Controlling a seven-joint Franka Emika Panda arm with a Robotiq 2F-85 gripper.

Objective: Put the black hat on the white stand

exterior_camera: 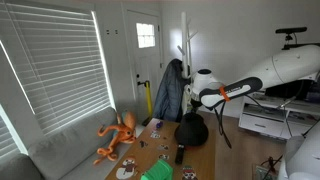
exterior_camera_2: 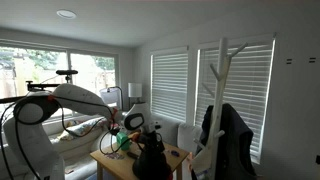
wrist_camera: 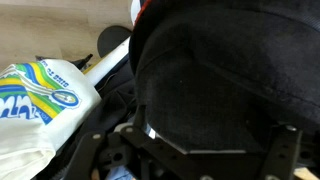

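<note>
Black hat resting on the wooden table, below the gripper, whose fingers are open. Left to right in an exterior view: orange plush toy beside the table; dark jacket hanging on the white stand; the hat, near the stand but apart from it; white robot arm. Wrist view: the hat fills most of the frame, with a printed white bag at left.
</note>
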